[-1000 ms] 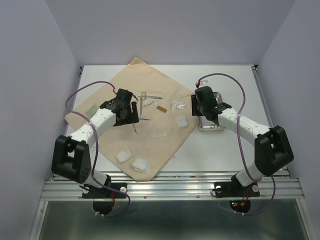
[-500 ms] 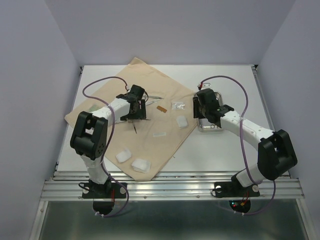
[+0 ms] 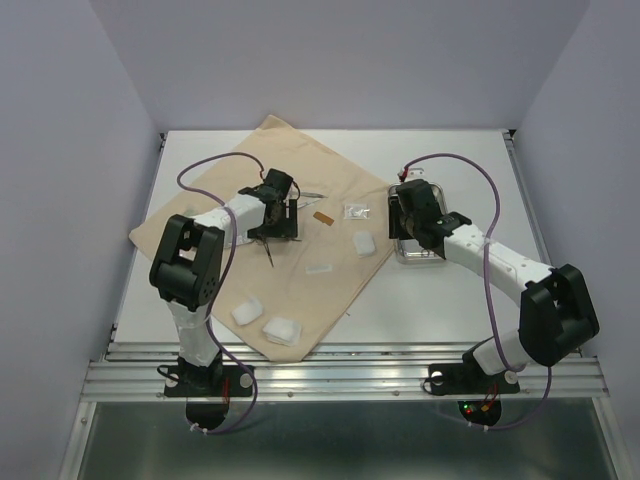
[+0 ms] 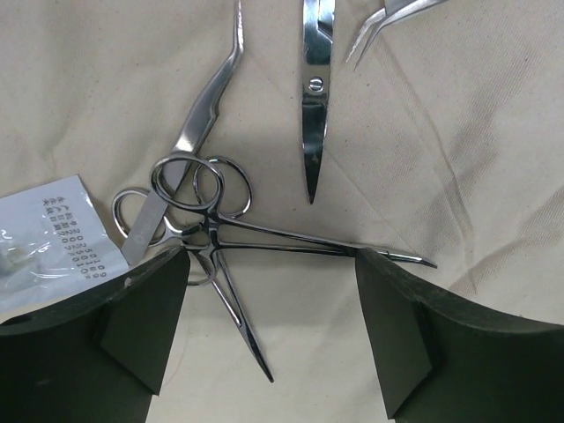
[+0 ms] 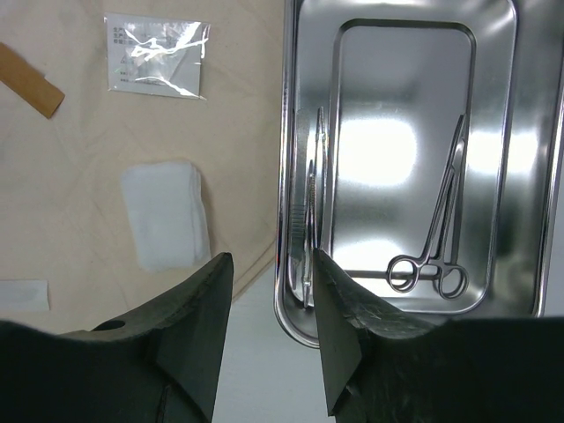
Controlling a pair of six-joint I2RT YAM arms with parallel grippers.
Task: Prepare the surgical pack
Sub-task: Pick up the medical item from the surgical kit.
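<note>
Left gripper [image 4: 269, 269], jaws wide, might pinch the scissors [image 4: 205, 106] tangled at 9 o'clock with the forceps [image 4: 300, 246]. Right gripper [image 5: 271, 264] has jaws half open above the tray [image 5: 286, 106] rim.

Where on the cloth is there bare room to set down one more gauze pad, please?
Free: the far corner of the cloth beyond the scissors, and the stretch between the white strip and the near gauze pads. Crowded: under the left gripper, where forceps and tweezers overlap, and around the packet and brown stick.

Bright, even overhead light; soft shadows on cloth [image 4: 485, 132]; strong white glare inside steel tray [image 5: 388, 141]; all views sharp, undistorted.
</note>
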